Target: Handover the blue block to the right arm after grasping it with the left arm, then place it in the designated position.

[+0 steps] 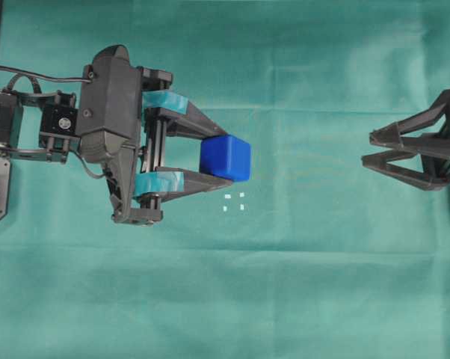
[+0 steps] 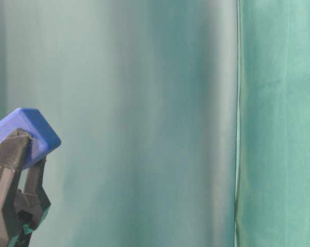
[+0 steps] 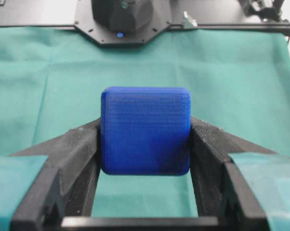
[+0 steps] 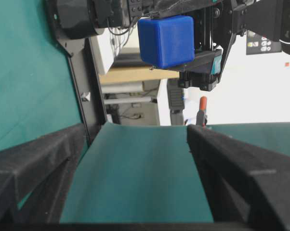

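I hold the blue block [image 1: 226, 158] in my left hand [image 1: 210, 158], the teal-taped fingers [image 1: 164, 102] pressed on two opposite faces, right at their tips. I grip it that far out on purpose: most of the cube sticks forward past the fingertips, so free faces are left for the other hand to take. The block is lifted clear of the green cloth of the bench [image 1: 300, 284] (the table-level view shows it raised and tilted, nothing beneath it).

My right hand [image 1: 371, 148] waits well apart at the far side, its plain black fingers spread wide and empty, pointed toward the block; its own camera looks straight at the cube, which I judge a good line for the handover approach.

The designated position [image 1: 234, 201], four tiny white corner marks, lies on the cloth just beside the block in the overhead view, unoccupied.
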